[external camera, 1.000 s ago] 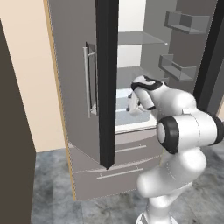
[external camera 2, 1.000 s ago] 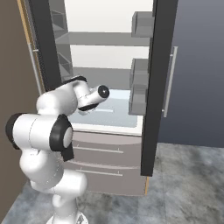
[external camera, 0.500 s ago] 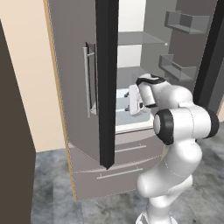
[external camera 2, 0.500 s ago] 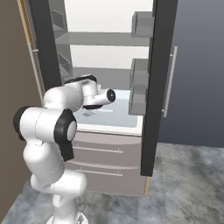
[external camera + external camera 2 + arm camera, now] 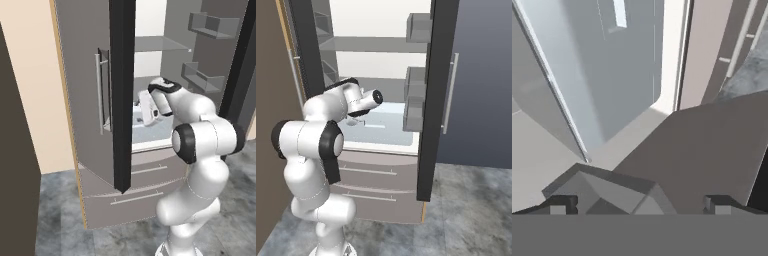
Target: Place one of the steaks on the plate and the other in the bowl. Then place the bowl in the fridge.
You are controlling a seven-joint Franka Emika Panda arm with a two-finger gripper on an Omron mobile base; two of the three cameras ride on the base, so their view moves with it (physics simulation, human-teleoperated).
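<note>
The fridge (image 5: 85, 100) stands with both upper doors swung open, its grey shelves (image 5: 381, 125) showing inside. My gripper (image 5: 146, 114) hangs in front of the lowest shelf, between the two doors. In the hand view the gripper (image 5: 639, 205) is open, with nothing between its dark fingertips (image 5: 559, 205). That view looks down past the white shelf edge (image 5: 672, 60) to the fridge's drawer fronts. The steaks, the plate and the bowl are out of view.
The left door (image 5: 122, 90) stands edge-on close to my hand. Grey bins hang on the right door (image 5: 416, 107). Two lower drawers (image 5: 376, 185) are shut below the shelf. A grey door bin (image 5: 602, 187) lies just under the fingertips. A dark cabinet (image 5: 17, 150) is at far left.
The hand has turned and drifted slightly toward the left door, and the arm's elbow has swung round. The jaws have stayed open.
</note>
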